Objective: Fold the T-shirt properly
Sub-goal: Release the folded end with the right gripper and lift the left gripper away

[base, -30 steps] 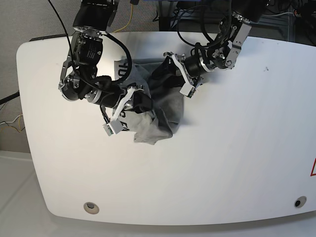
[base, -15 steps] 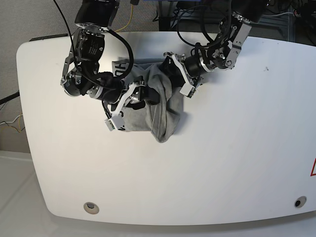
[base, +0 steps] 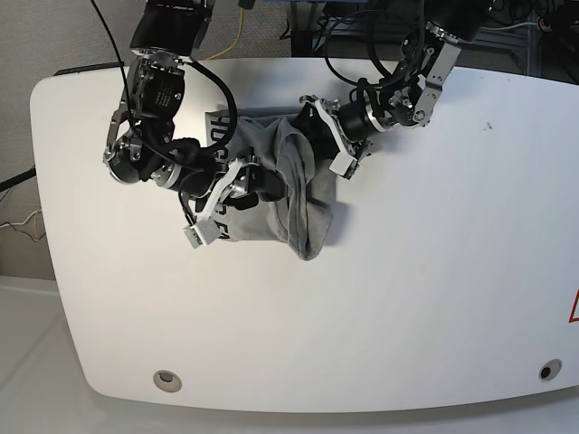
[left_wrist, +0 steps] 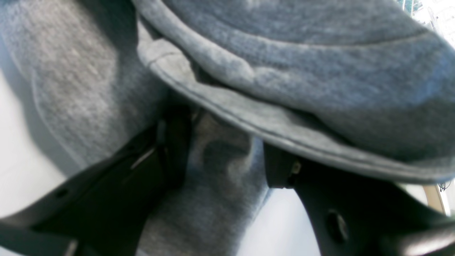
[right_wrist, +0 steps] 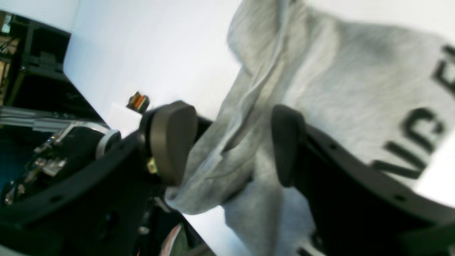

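The grey T-shirt (base: 312,203) lies bunched in a thick fold at the table's far middle, with black lettering showing at its left edge. My left gripper (base: 327,137) sits at the shirt's upper right corner. In the left wrist view the left gripper (left_wrist: 224,156) is shut on a wad of the T-shirt (left_wrist: 284,53), and a hemmed edge drapes over it. My right gripper (base: 222,199) lies over the shirt's left edge. In the right wrist view the right gripper (right_wrist: 231,145) stands open, with a loose fold of the T-shirt (right_wrist: 355,89) running between its fingers.
The white table (base: 434,271) stretches wide to the right and toward the front. Two round fittings sit near its front edge, one at the front left (base: 166,380) and one at the front right (base: 545,370). Cables and dark equipment stand behind the far edge.
The shirt has dropped from a raised, hanging bunch into a flatter fold on the table. My right gripper swung in and then drew back down-left. The left gripper stayed put.
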You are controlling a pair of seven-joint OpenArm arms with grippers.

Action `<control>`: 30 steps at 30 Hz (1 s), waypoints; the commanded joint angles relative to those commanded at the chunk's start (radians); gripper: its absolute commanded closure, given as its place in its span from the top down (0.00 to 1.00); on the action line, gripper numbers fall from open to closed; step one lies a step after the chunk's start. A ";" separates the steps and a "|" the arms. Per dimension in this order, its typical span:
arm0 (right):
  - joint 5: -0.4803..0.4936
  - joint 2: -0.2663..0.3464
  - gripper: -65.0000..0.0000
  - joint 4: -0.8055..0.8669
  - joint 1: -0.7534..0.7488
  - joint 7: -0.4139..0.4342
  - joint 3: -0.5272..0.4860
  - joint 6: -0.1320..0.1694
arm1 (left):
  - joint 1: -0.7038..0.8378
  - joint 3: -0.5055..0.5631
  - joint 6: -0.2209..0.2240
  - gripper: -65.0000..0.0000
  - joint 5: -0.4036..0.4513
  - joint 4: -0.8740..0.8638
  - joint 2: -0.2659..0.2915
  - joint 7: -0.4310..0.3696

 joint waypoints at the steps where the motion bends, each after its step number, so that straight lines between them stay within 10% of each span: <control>1: 0.000 0.000 0.54 -0.002 0.005 0.000 0.000 0.000 | -0.002 -0.008 0.000 0.48 0.000 0.003 0.000 0.011; 30: 0.000 0.041 0.54 -0.002 0.035 0.000 0.000 0.000 | -0.041 -0.338 0.000 0.49 0.003 0.293 -0.017 0.269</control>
